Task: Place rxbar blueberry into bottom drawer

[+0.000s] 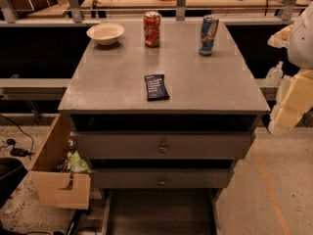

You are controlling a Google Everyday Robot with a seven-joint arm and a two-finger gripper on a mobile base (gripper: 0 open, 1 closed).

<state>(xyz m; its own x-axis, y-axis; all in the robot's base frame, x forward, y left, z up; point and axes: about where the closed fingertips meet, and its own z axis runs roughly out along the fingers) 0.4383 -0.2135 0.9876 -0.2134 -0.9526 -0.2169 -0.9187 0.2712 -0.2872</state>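
The bar (156,87), its white print unreadable, is laid flat on the tabletop (107,82) near the front edge. Below, the bottom drawer (159,212) is pulled open. The gripper (292,99) is seen at the right edge; it is open.

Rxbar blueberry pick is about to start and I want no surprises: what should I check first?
1. rxbar blueberry lies flat on the cabinet top, uncovered: ok.
2. bottom drawer pulled open: ok.
3. red can, blue-silver can and bowl stand apart from the bar, at the back: ok.
4. gripper above the bar: not ok, it hangs beyond the cabinet's right edge.
5. gripper empty: ok.
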